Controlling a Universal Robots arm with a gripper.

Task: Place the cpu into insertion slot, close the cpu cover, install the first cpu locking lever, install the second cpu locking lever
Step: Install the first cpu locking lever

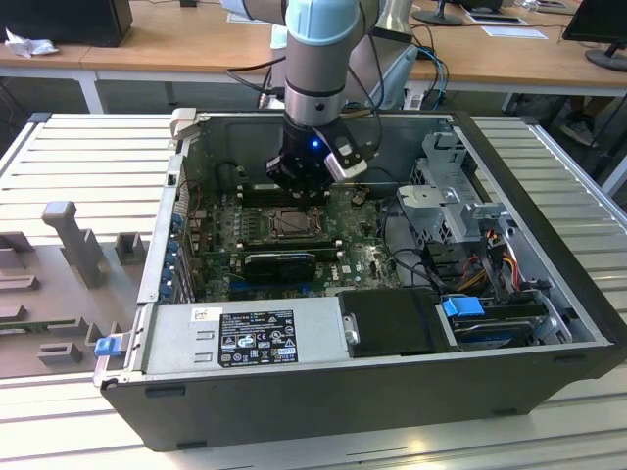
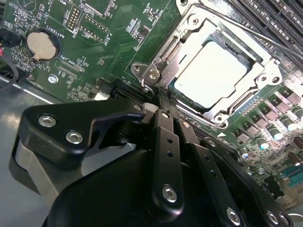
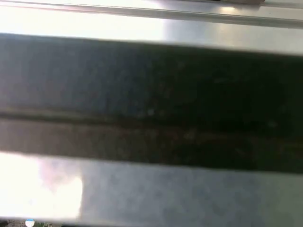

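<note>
Chip [image 2: 213, 75] seated in socket [image 2: 258, 78], cover [image 2: 170, 52] down; gripper [image 2: 163, 101] jaws closed, empty, at cover's thin, stiff, likely springy metal edge

In the second wrist view the gripper [image 2: 163, 101] covers one edge of the insertion slot [image 2: 156, 71], but the far side of the cpu cover [image 2: 265, 71] is in view. In the exterior view the arm [image 1: 313, 88] hides the board behind it. The first wrist view is all blurry dark and pale bands.
</note>
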